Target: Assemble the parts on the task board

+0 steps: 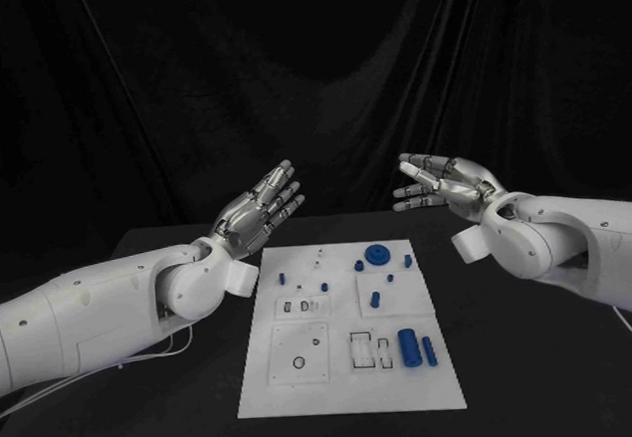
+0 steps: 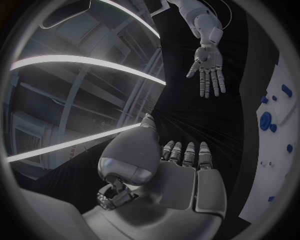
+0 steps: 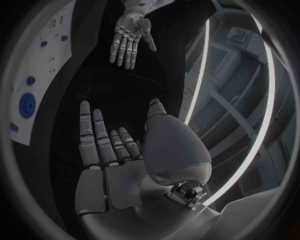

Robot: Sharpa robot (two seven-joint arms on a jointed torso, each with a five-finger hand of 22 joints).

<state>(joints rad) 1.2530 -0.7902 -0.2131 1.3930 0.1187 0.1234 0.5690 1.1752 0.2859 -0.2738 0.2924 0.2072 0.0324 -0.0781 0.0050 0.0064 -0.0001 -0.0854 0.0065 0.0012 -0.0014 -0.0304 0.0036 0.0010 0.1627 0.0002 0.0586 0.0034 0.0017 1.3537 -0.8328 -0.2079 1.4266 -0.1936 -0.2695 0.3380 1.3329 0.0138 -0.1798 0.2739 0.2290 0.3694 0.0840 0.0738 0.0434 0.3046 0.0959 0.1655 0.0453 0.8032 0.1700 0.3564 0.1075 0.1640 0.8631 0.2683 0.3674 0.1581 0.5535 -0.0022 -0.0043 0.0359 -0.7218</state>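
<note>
The black table [image 1: 156, 428] stretched across the scene beneath a dark curtain backdrop. In its middle lay the flat white rectangular task board [image 1: 353, 396], with its long side running away from the robot. Above the board's far end the two white arms came in from either side. The left silver many-fingered hand [image 1: 260, 210] was raised over the board's far left corner, palm turned inward, fingers straight and slightly apart, holding nothing. The right silver many-fingered hand [image 1: 443, 185] hovered over the far right corner, facing the left one, fingers loosely bent and spread, also empty. Both hands were well clear of the board and apart from each other.

On the board lay the small blue parts. The large round blue disc [image 1: 379, 254] sat near the far edge, with small blue pegs [image 1: 360, 266] close beside it. Nearer the robot, on the right side, two blue cylinders [image 1: 412, 349] lay side by side, just beside a rectangular outlined recess [image 1: 363, 348]. A small blue piece [image 1: 280, 277] stood near the left edge.
</note>
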